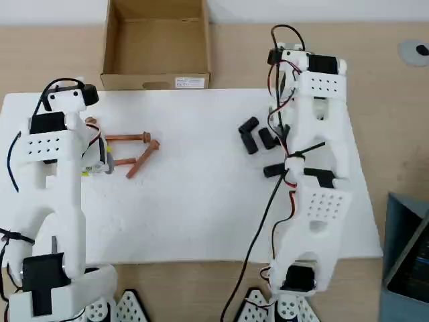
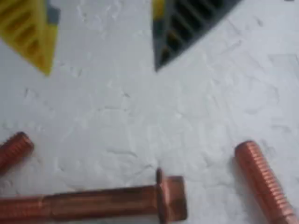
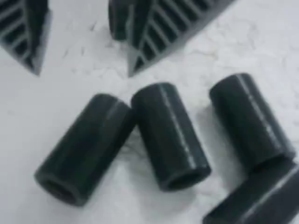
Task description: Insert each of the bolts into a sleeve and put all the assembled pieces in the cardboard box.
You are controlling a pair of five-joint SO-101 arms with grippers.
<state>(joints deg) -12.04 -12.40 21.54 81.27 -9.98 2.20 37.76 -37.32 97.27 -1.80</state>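
The left arm (image 1: 53, 201) stretches forward from its base, its wrist turned downward; the left gripper (image 2: 100, 70) points down with its two fingers (image 2: 32, 37) spread wide, one yellow, one dark; the right arm (image 1: 322, 208) reaches forward alongside, bent over at the wrist; the right gripper (image 3: 83, 72) likewise hangs with dark fingers parted.
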